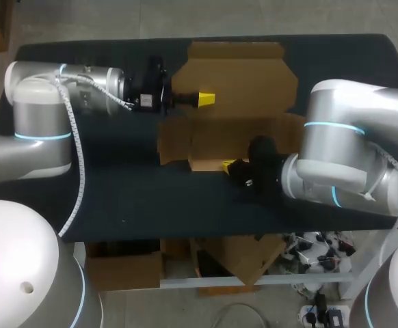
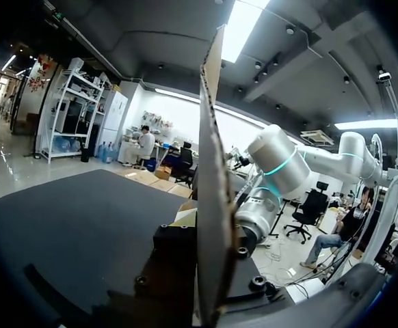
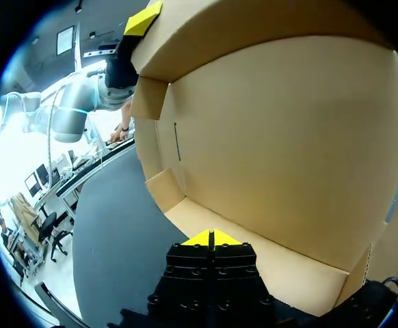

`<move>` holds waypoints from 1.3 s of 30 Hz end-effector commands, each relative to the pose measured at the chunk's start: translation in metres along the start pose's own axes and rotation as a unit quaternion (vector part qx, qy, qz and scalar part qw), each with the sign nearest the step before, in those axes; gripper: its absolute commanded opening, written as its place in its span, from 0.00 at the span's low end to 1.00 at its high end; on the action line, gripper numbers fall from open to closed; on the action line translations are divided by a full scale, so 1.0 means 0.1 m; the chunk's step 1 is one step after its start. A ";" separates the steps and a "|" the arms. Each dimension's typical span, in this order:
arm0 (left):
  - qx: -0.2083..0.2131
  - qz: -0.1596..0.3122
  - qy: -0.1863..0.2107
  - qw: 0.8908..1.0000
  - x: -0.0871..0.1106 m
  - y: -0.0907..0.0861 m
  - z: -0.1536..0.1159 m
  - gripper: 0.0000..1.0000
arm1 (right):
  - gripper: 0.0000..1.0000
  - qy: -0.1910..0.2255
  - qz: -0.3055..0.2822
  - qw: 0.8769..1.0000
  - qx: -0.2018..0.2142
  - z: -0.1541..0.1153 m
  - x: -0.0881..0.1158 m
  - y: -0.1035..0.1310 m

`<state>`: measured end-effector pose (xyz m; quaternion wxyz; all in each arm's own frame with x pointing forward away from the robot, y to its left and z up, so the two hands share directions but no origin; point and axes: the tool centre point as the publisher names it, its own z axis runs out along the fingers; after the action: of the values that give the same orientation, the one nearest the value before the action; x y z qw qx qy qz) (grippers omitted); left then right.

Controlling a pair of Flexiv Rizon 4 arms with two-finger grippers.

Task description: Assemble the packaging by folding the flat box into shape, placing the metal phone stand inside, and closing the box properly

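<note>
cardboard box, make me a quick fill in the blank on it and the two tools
1. The left tool and the right tool both have ___ tips.
2. In the right wrist view the right tool's tips are ___ (open or shut).
3. In that view the inside of the cardboard box is ___ (full or empty).
4. In the head view the tool at the box's near edge belongs to the ___ arm.

Missing words: yellow; shut; empty; right

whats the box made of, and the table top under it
Box: looks like plain brown cardboard with a matte finish. The signs are its thin cut edges, creased flaps and punched slots. It is probably corrugated, though no fluting shows clearly.
Table: dark, matte top with no shine, perhaps a fabric or rubber-like mat. The look leaves that open.
</note>
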<state>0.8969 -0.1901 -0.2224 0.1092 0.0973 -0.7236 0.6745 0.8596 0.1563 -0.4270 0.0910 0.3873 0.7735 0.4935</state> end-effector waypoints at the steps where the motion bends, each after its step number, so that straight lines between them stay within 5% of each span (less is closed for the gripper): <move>1: 0.004 -0.004 -0.002 1.000 0.05 0.08 -0.02 0.00 | 0.00 -0.006 0.000 1.000 -0.003 0.05 0.02 -0.03; 39: 0.007 0.010 -0.018 1.000 0.21 0.27 0.03 0.00 | 0.00 -0.006 0.000 1.000 -0.003 0.05 0.02 -0.03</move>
<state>0.8713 -0.1908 -0.2376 0.0916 0.1016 -0.7236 0.6765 0.8595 0.1565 -0.4272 0.0919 0.3877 0.7729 0.4938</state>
